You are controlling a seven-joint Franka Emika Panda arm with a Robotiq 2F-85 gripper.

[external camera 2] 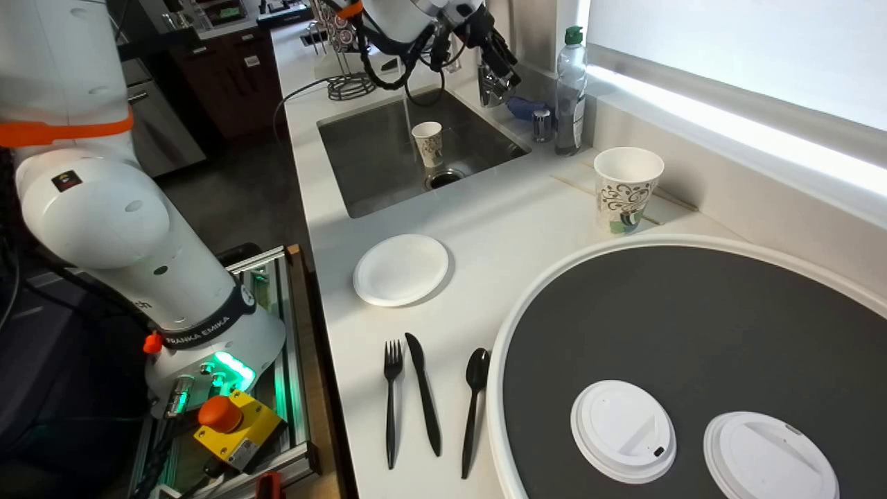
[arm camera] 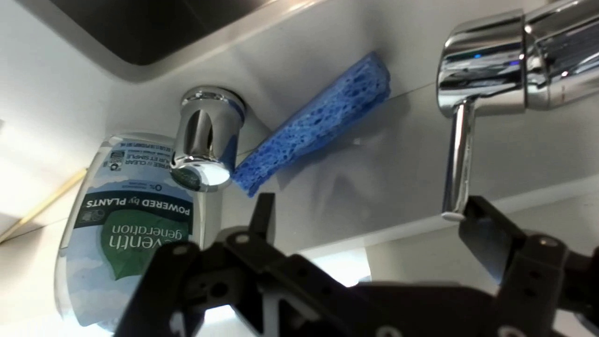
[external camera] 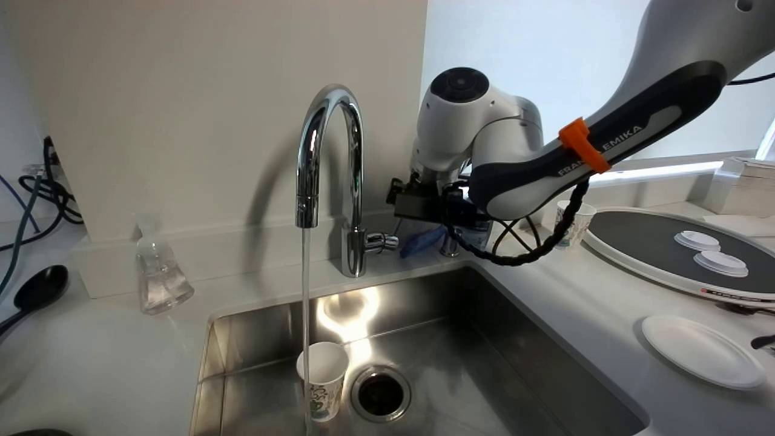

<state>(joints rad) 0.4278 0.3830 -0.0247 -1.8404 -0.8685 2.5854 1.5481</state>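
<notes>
My gripper stands open in the wrist view [arm camera: 369, 206], with nothing between its widely spread fingers. The faucet's chrome lever [arm camera: 458, 161] ends right by the right-hand fingertip; whether they touch, I cannot tell. Close to the left-hand fingertip lies a blue sponge [arm camera: 318, 121], leaning by a short chrome cylinder [arm camera: 210, 135]. In an exterior view the gripper [external camera: 396, 192] is behind and right of the tall chrome faucet [external camera: 354, 181]. A thin water stream [external camera: 306, 284] runs from the spout, crossing in front of a patterned paper cup [external camera: 327, 387] inside the sink [external camera: 448, 363].
A dish soap bottle [external camera 2: 570, 97] stands at the wall, near a second paper cup [external camera 2: 624, 190]. A white plate [external camera 2: 402, 270], black fork [external camera 2: 391, 395], knife [external camera 2: 424, 402] and spoon [external camera 2: 475, 409] lie on the counter. White lids [external camera 2: 624, 430] rest on a round grey board [external camera 2: 693, 319].
</notes>
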